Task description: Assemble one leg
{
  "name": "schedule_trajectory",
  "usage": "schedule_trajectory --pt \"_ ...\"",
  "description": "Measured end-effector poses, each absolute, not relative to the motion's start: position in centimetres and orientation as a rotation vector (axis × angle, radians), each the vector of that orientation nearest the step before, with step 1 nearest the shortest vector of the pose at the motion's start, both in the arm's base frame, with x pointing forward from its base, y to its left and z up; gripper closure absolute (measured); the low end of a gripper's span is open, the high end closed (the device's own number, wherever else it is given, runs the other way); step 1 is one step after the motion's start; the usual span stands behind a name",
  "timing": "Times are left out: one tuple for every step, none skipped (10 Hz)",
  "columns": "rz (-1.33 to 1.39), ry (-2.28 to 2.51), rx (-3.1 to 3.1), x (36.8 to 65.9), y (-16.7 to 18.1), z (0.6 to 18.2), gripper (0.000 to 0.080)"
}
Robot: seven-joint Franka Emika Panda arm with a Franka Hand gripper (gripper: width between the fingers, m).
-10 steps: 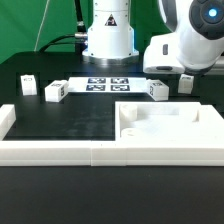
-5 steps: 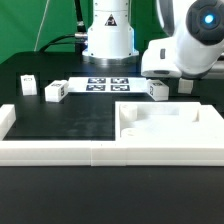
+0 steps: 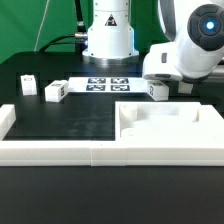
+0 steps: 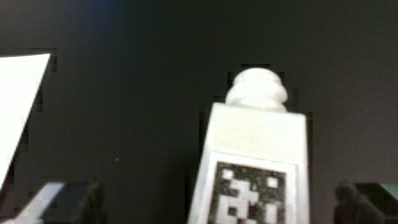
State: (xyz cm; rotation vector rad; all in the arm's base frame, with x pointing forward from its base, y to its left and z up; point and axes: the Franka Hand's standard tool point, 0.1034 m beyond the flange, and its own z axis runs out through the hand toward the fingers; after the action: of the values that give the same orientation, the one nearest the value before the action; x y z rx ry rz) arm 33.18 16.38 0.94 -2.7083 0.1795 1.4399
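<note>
The gripper (image 4: 210,203) is open, with one dark finger (image 4: 54,200) on each side of the leg (image 4: 254,150) and neither touching it. The leg's long axis runs straight out between the fingers, with the peg (image 4: 260,88) at the far end. In the exterior view the leg (image 3: 157,90) lies beneath the hand, just beyond the slab (image 3: 170,125), at the exterior view's right of the marker board (image 3: 107,84).

Ext frontal, wide; wrist close on leg (image 4: 254,150).

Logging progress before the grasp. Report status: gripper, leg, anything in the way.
Gripper open. Leg lined up between fingers, not gripped. Nothing seen blocking it.
</note>
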Motion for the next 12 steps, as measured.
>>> schedule_trajectory --pt "1.440 0.179 -2.708 33.2 16.4 0.9 0.0179" --pt "1.440 0.179 -2.708 33.2 16.4 0.9 0.0383" --pt "1.440 0.179 -2.708 33.2 16.4 0.9 0.0383" --pt "1.440 0.179 -2.708 33.2 16.4 0.9 0.0512" --pt "1.440 0.179 -2.708 33.2 16.4 0.9 0.0512" --pt "1.440 0.179 -2.708 33.2 16.4 0.9 0.0511" --pt "1.440 0.179 -2.708 33.2 16.4 0.9 0.0511" --pt "1.440 0.179 -2.708 33.2 16.4 0.9 0.0511" --pt "1.440 0.179 -2.708 33.2 16.4 0.9 0.0511" --pt "1.440 0.179 -2.708 33.2 16.4 0.9 0.0511" --pt "1.441 0.171 -2.705 33.2 16.3 1.0 0.0511" --pt "1.440 0.133 -2.695 33.4 16.1 2.0 0.0511"
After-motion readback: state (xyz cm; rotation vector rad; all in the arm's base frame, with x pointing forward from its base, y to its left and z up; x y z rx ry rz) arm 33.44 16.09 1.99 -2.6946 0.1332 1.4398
